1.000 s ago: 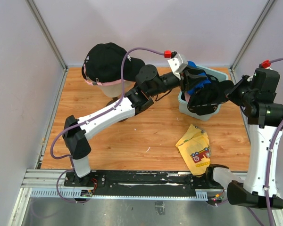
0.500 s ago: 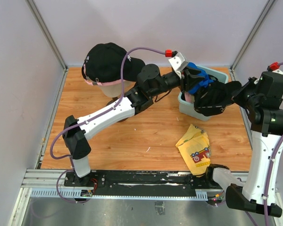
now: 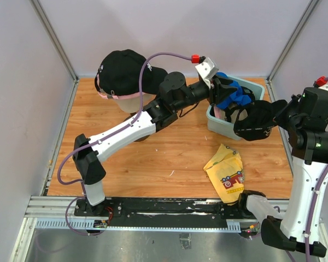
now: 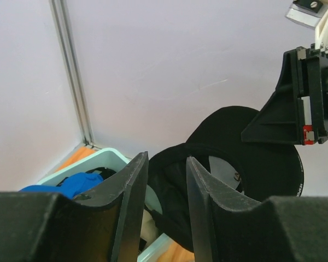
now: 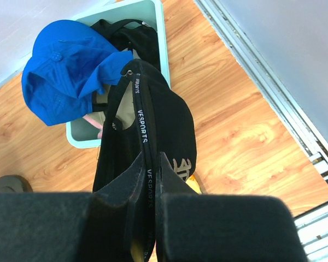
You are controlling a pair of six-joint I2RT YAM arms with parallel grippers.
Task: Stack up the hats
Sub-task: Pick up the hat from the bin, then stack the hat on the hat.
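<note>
A black hat (image 3: 123, 70) sits on the mannequin head over a pink hat (image 3: 105, 95). My right gripper (image 5: 152, 164) is shut on the rim band of another black hat (image 5: 172, 125), which hangs lifted just right of the bin (image 3: 255, 121). A bright blue hat (image 5: 63, 71) lies on top in the teal bin (image 5: 156, 22), with a further black hat (image 5: 128, 33) and a tan one (image 5: 101, 115) beneath. My left gripper (image 4: 167, 169) hovers open over the bin's back edge (image 3: 223, 88), nothing between its fingers; the lifted black hat (image 4: 235, 158) shows beyond them.
A yellow cloth with red print (image 3: 227, 170) lies on the wooden table in front of the bin (image 3: 217, 124). The mannequin head's dark stand (image 3: 132, 117) is at the back left, partly behind the left arm. Grey walls close in at the back and both sides.
The right gripper has carried the black hat to the right and nearer, off the bin. The left gripper stays above the bin, its jaws slightly wider.
</note>
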